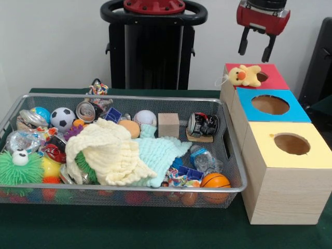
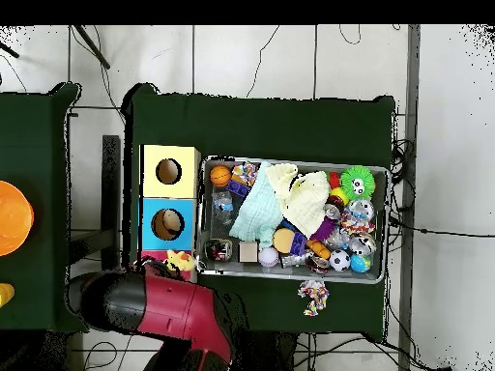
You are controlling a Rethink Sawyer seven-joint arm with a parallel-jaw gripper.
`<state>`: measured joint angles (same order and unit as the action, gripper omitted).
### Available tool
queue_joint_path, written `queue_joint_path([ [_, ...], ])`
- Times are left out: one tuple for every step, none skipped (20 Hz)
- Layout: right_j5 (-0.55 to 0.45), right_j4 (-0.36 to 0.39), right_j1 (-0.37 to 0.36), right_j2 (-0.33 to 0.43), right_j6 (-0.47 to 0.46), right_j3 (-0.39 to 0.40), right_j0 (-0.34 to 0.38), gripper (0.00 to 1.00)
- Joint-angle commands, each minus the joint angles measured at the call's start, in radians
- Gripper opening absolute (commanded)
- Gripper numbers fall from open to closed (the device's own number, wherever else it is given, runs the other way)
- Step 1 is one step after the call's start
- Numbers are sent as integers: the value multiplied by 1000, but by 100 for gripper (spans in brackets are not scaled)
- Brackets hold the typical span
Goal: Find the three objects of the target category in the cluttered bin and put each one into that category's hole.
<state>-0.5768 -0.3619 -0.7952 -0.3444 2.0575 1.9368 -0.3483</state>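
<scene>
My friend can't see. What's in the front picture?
The open red gripper hangs above a yellow duck toy lying on the red box, partly over its hole. Blue and yellow boxes with holes line up beside a wire bin crammed with balls, cloths and cans.

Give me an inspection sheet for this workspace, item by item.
Surface: dark green table.
Job's things: wire mesh bin full of mixed objects; three wooden boxes with holes, topped yellow, blue and red; a yellow plush duck lies on the red box partly over its hole.
Clutter: cream cloth and mint cloth over the pile; soccer ball, mini basketball, green spiky toy, wooden cube, crushed can.
Gripper: gripper open, empty, above the red box.
Cables: several on the tiled floor.
Surroundings: orange object on a neighbouring table.
</scene>
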Motion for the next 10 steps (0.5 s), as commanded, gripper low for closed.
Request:
queue_joint_path([
  [-87,-64,9,121,191,46,34,100],
  [-90,-65,11,120,193,45,34,100],
  [-92,-65,10,120,195,44,33,100],
  [-96,-63,11,120,194,42,36,100],
  [-98,-63,10,119,196,42,35,100],
  [-99,-60,11,115,196,40,36,100],
  [-103,-58,10,112,198,39,36,100],
  [-113,-45,11,99,198,31,35,100],
  [-109,-39,14,93,195,29,37,100],
  [-105,-32,16,86,192,28,39,100],
])
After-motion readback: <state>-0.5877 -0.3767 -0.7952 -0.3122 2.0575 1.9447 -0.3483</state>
